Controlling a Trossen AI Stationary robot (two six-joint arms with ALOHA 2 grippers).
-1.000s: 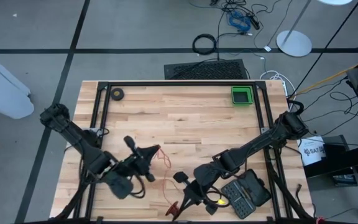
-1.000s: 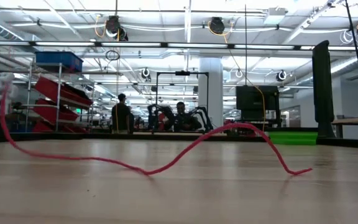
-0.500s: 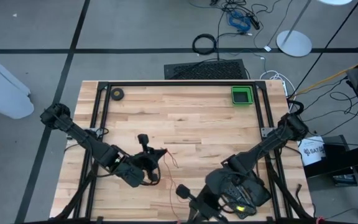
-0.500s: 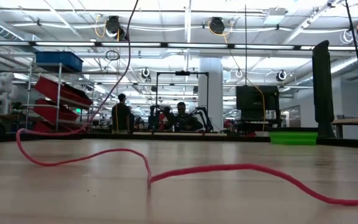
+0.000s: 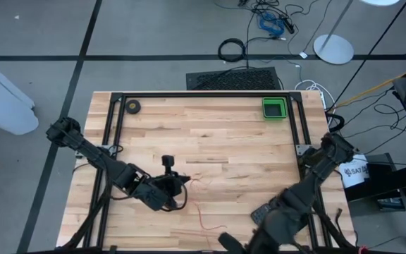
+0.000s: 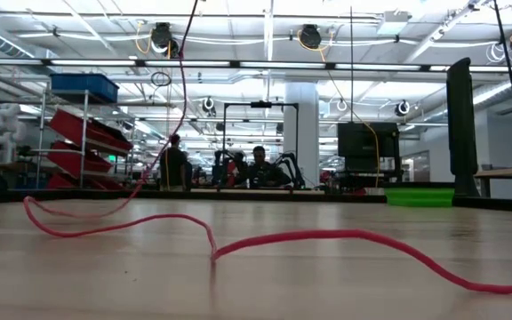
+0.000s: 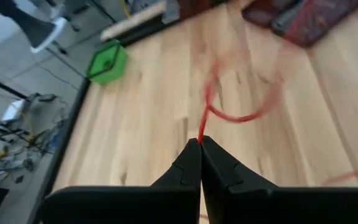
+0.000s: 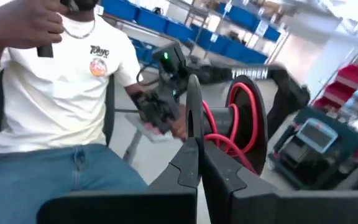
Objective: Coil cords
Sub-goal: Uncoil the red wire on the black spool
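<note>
The cord is a thin red wire (image 5: pixel 197 209) lying loose on the wooden table (image 5: pixel 210 134). In the low view the wire (image 6: pixel 327 236) snakes over the table top and rises off the picture's top. My left gripper (image 5: pixel 173 185) is at the table's near middle, shut on the wire. My right gripper (image 8: pixel 197 152) is shut on a black spool; its arm (image 5: pixel 287 208) hangs over the table's near edge, facing the room. Red wire is wound on the spool. My left gripper pinches the red wire (image 7: pixel 200 132) between its two fingertips (image 7: pixel 190 163). The fingers slant down toward the table's far right corner. From the hold the wire runs slack to a loop (image 7: pixel 241 116) on the table, the rest lying in loose curves.
A green tray (image 5: pixel 274 108) stands at the far right and a small dark tape roll (image 5: pixel 132 106) at the far left. A dark case (image 5: pixel 261 212) lies partly under my right arm. A seated person (image 8: pixel 61 93) is beyond the near edge.
My right arm has carried the spool of wire to the table's near edge and turned outward to face the room. My left gripper has shifted a little to the right. The wire's left part has been lifted off the table, and its near part now runs off to the right.
</note>
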